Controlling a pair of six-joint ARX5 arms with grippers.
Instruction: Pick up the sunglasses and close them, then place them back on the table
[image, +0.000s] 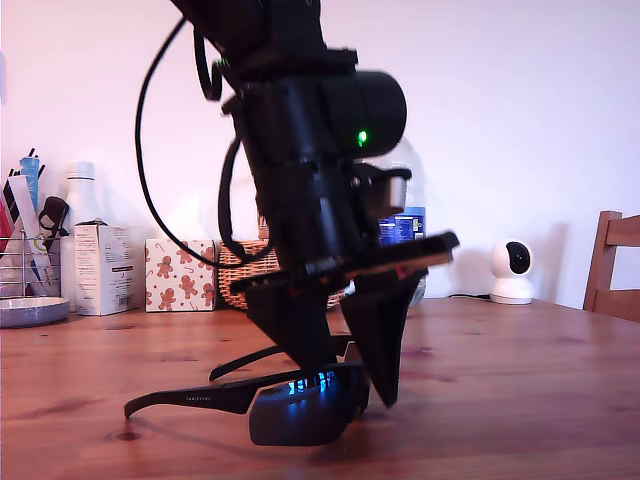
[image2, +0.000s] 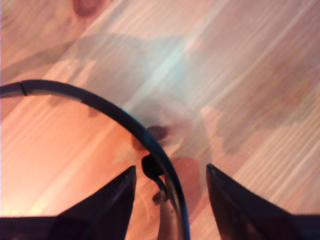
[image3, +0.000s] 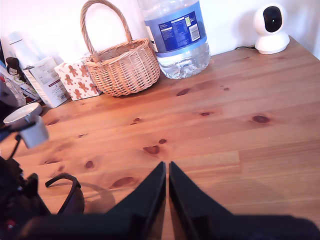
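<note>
The reddish-brown knotty pine-plank table (image: 520, 370) carries matte black wraparound sunglasses (image: 290, 400) with blue-mirrored lenses; behind stand a woven wicker basket (image3: 122, 65), a clear plastic water bottle (image3: 175, 37), a white round camera (image: 513, 272).

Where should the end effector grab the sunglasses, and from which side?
Grip the sunglasses on the front frame, straight from above. They lie on the table with both temples spread, so the frame is the stiffest part. My first gripper already straddles the rim there, open. My second gripper is shut, clear of them.
</note>
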